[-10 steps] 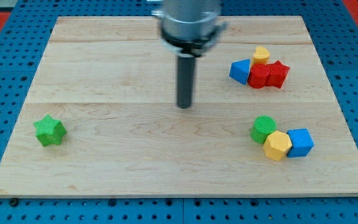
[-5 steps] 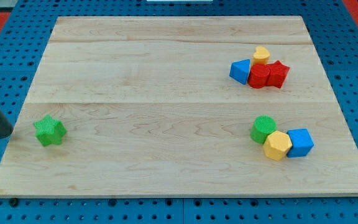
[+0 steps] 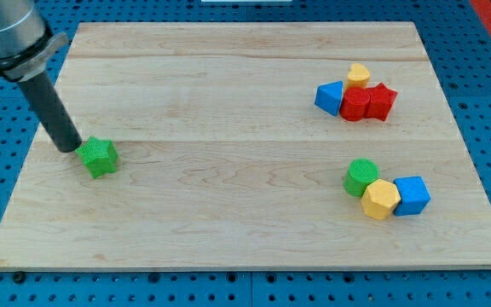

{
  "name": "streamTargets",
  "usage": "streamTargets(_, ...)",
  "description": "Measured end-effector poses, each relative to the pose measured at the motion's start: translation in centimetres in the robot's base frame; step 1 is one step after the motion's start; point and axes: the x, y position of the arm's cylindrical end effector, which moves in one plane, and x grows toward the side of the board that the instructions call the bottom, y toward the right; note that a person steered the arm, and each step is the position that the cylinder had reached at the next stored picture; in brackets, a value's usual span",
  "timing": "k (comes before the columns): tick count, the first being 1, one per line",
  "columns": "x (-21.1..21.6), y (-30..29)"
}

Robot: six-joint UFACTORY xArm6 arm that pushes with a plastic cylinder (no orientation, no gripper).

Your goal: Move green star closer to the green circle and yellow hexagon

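The green star lies on the wooden board at the view's left. My tip sits just to the star's upper left, touching or nearly touching it. The green circle and the yellow hexagon lie together at the view's lower right, far from the star.
A blue block touches the yellow hexagon on its right. At the view's upper right a blue block, a small yellow block and two red blocks form a cluster. The board rests on a blue pegboard.
The green star has slid right and up from the board's lower left. My tip moved from the board's middle to the far left edge, then to the star's upper left.
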Motion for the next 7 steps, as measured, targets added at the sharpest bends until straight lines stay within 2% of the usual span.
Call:
streamTargets(1, 3.3, 3.9)
streamTargets(3, 5.7, 14.9)
streamTargets(4, 5.7, 16.9)
streamTargets(6, 7.2, 12.8)
streamTargets(7, 7.5, 17.2)
